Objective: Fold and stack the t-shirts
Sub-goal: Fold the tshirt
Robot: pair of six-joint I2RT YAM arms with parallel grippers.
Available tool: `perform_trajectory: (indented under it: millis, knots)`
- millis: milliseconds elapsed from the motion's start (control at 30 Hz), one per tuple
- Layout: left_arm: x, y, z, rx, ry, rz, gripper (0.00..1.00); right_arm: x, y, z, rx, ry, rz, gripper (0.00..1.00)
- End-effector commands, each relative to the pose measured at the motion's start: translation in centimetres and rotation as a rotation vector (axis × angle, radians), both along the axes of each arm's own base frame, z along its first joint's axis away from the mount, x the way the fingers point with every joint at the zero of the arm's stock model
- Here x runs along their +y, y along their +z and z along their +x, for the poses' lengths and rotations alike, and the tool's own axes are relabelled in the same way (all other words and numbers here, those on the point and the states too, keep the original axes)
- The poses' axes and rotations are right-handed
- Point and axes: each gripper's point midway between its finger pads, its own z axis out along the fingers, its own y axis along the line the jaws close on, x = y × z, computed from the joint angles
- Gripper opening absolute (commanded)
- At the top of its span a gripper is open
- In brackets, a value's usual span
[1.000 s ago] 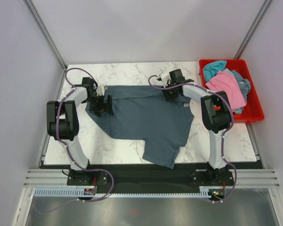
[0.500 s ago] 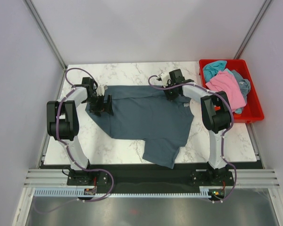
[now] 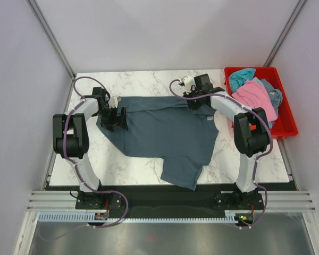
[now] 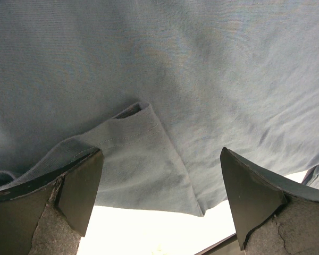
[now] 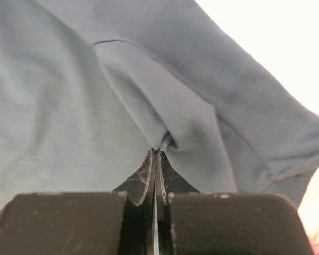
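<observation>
Higher than a second ago, the right arm [image 3: 250, 135] is lifting the cloth. The right gripper [image 5: 155, 151] is pinching shut on a fold of the slate-blue t-shirt [image 3: 165, 133], near the far edge of the table [image 3: 143, 79]. The left gripper [image 4: 160, 154] is hanging wide open at the left edge, seemingly just above the cloth. A pink t-shirt [image 3: 255, 95] and a teal t-shirt [image 3: 242, 74] are lying in the bin.

Big slate-blue t-shirt [image 3: 165, 133] spread mostly flat on desk [image 3: 138, 82], white tag [image 3: 208, 119] at right side, lower end over near edge. Crumpled pink t-shirt [image 3: 255, 95] and teal t-shirt [image 3: 240, 77] in red bin [image 3: 290, 119].
</observation>
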Motion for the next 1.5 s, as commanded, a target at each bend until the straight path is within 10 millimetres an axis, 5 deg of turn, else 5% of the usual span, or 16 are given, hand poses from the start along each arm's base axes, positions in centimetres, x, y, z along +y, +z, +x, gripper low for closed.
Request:
perform_trajectory:
  millis: [0, 267, 833, 933, 967, 1067, 1167, 1300, 1467]
  knots:
    - [0.1, 1.6, 0.8, -0.057, 0.003, -0.001, 0.99, 1.5, 1.9, -2.1, 0.018, 0.044, 0.063, 0.00]
    - [0.0, 1.9, 0.8, -0.063, 0.003, -0.005, 0.99, 3.8, 1.8, -6.0, 0.117, 0.137, 0.126, 0.00]
    - [0.0, 2.3, 1.3, -0.078, 0.003, -0.004, 0.99, 6.9, 2.0, -9.7, 0.234, 0.211, 0.219, 0.00]
    - [0.0, 2.3, 1.4, -0.080, 0.003, -0.004, 0.99, 7.5, 1.9, -10.3, 0.238, 0.221, 0.213, 0.06]
    - [0.0, 2.4, 1.4, -0.081, 0.002, -0.004, 0.99, 7.5, 1.8, -10.2, 0.239, 0.212, 0.210, 0.18]
    - [0.0, 2.9, 1.7, -0.098, 0.002, -0.004, 0.99, 7.2, 2.1, -9.2, 0.207, 0.187, 0.191, 0.45]
    - [0.0, 4.1, 2.7, -0.136, 0.003, -0.003, 0.99, 6.3, 4.5, -6.4, 0.111, 0.103, 0.191, 0.49]
    - [-0.4, 6.4, 3.7, -0.178, -0.006, -0.029, 0.99, 2.5, 8.4, -0.7, -0.010, -0.092, 0.260, 0.50]
    - [-0.6, 8.5, 6.9, -0.244, -0.001, -0.040, 0.99, -1.8, 8.4, 4.0, -0.040, -0.240, 0.291, 0.52]
